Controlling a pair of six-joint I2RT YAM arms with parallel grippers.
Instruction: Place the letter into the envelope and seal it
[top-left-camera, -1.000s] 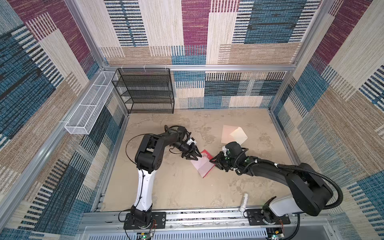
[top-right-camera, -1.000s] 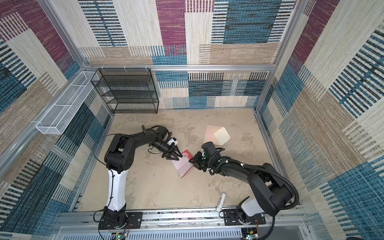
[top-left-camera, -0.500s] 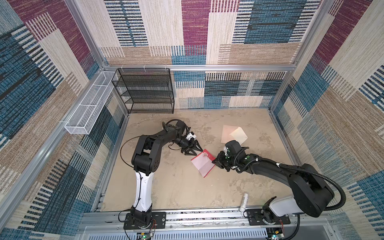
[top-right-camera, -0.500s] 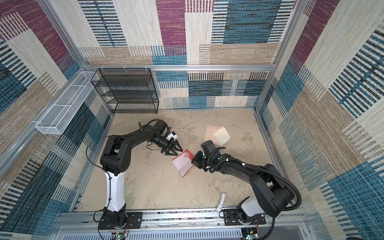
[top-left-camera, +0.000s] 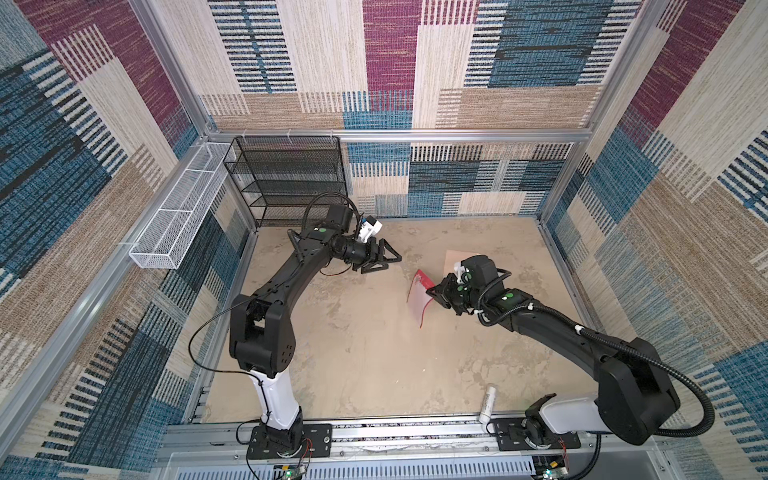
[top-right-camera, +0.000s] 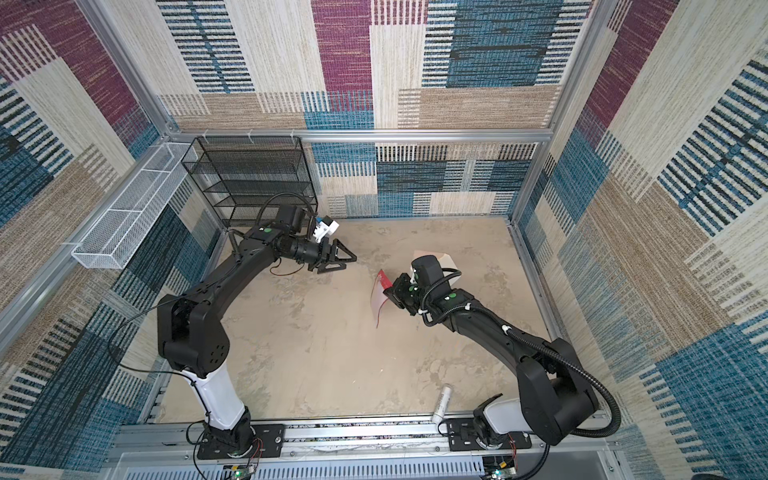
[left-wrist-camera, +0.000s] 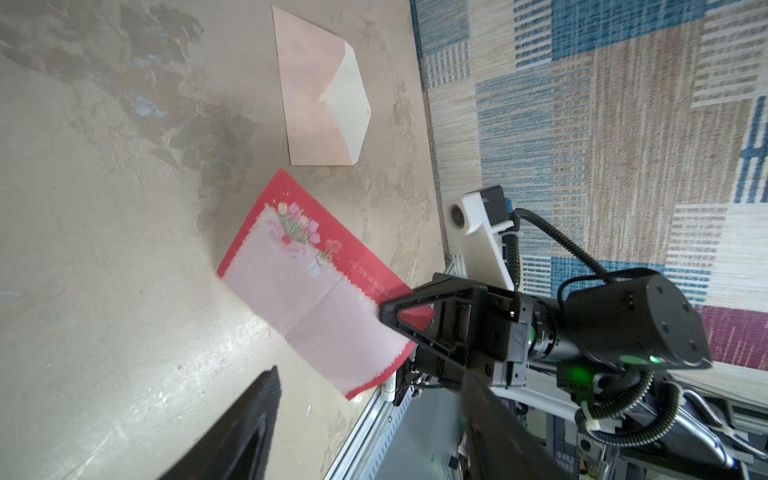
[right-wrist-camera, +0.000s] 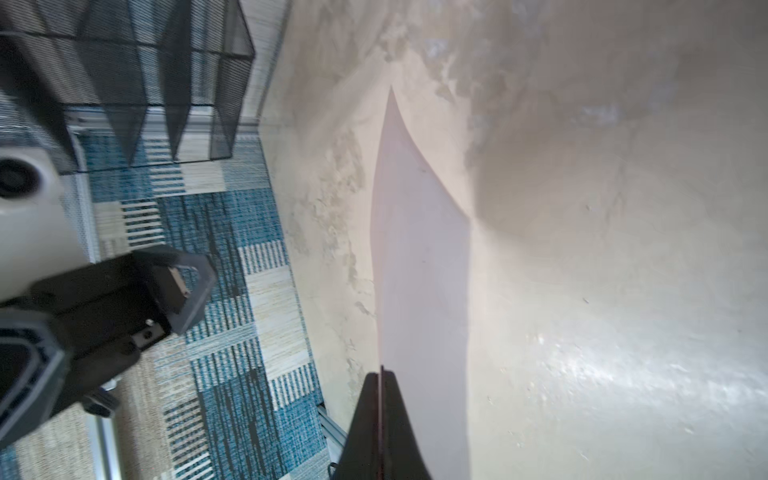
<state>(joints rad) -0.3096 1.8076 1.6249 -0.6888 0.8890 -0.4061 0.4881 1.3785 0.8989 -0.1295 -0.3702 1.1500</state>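
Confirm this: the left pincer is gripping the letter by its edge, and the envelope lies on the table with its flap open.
Wrong arm. The right pincer is the one shut on the letter at its edge, as the right wrist view shows. The left pincer stands open and empty. The envelope does lie on the table with its flap open.

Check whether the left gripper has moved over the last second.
Yes. The left gripper has drawn away from the flat pink card with red border, toward the black wire-mesh shelf at the back wall.
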